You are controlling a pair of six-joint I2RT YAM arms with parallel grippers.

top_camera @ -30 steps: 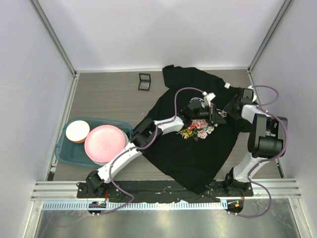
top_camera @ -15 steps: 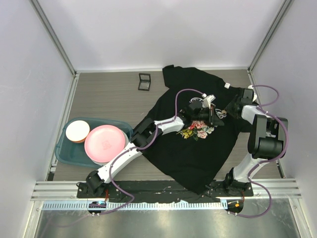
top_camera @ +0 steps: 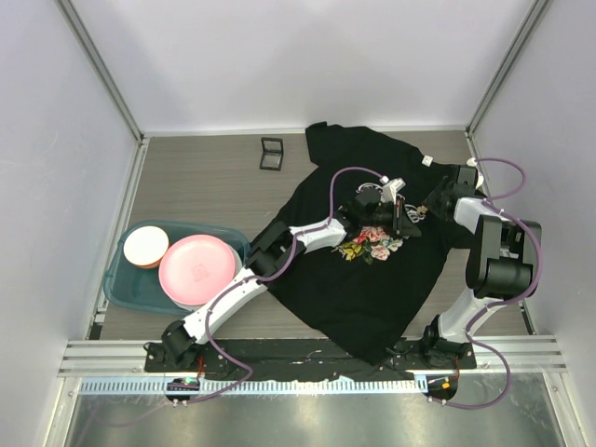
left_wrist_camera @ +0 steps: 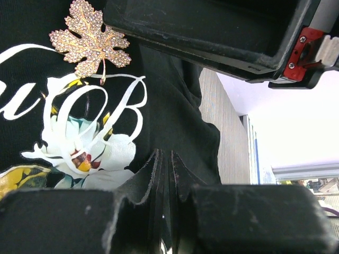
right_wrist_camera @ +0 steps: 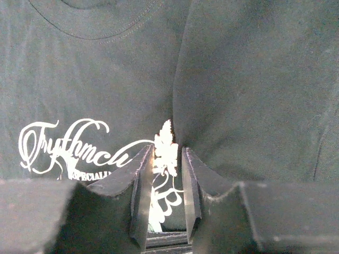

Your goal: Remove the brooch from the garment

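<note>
The garment [top_camera: 372, 279] is a black T-shirt spread on the table, with a rose print and white script [right_wrist_camera: 58, 145]. The brooch [left_wrist_camera: 90, 39] is a sparkling gold maple leaf pinned just above the print. My left gripper [left_wrist_camera: 167, 159] is shut and empty, just over the shirt's black cloth just below the brooch. My right gripper [right_wrist_camera: 167, 151] hovers over the shirt with its jaws a narrow gap apart. The brooch [right_wrist_camera: 165, 143] shows in that gap at the tips, and no contact is visible. From the left wrist, the right gripper [left_wrist_camera: 212, 37] sits right beside the leaf.
A teal bin [top_camera: 121, 279] at the left holds a pink plate [top_camera: 196, 270] and a white and orange bowl [top_camera: 146, 246]. A small black box [top_camera: 272, 154] lies on the wooden table behind the shirt. White walls close in on three sides.
The right gripper's jaws have narrowed over the brooch. The left gripper has closed a little. Both arms have barely shifted.
</note>
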